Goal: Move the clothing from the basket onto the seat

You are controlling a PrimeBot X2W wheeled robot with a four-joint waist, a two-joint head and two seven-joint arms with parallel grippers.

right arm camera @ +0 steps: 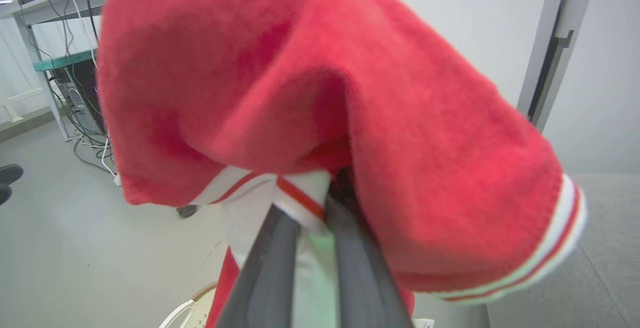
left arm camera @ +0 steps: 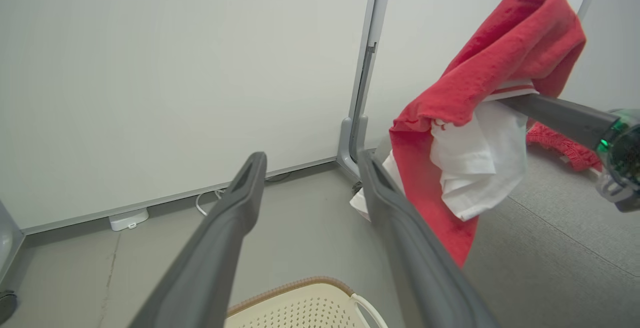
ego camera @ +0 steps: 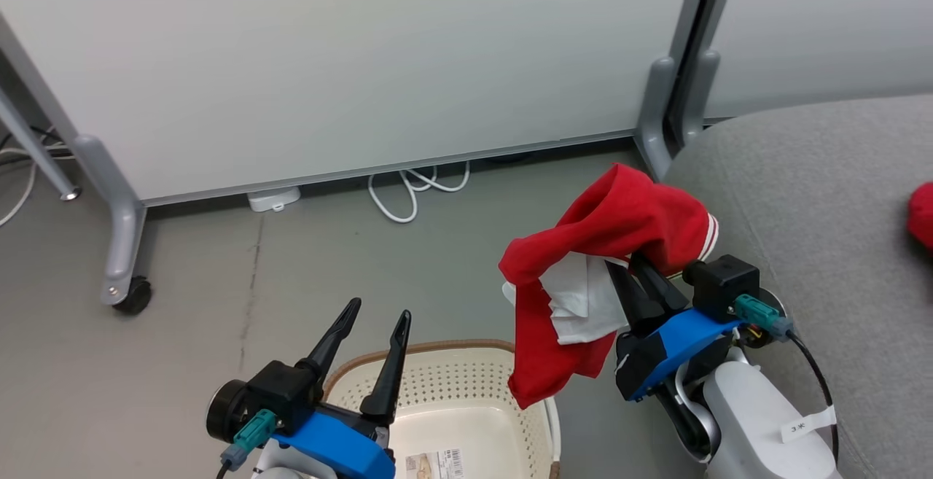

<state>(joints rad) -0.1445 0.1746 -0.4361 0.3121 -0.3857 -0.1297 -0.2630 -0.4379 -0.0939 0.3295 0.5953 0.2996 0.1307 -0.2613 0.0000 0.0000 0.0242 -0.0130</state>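
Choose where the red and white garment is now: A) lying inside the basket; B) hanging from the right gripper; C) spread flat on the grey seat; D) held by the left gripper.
B: the right gripper is shut on the red and white garment, which hangs in the air; the left gripper is open and empty.

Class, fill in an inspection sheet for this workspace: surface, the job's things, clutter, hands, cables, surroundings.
Surface: grey floor with a thin crack.
Job's things: red-and-white garment hangs from the right hand, in the air beside the seat; another red piece lies on the seat; basket's visible part holds no clothing.
Clutter: nothing seen.
Hands: left hand open, empty, above the basket's edge; right hand shut on the garment.
Cables: white cable looped on the floor beside a white box.
Surroundings: pale wheeled partition panels.
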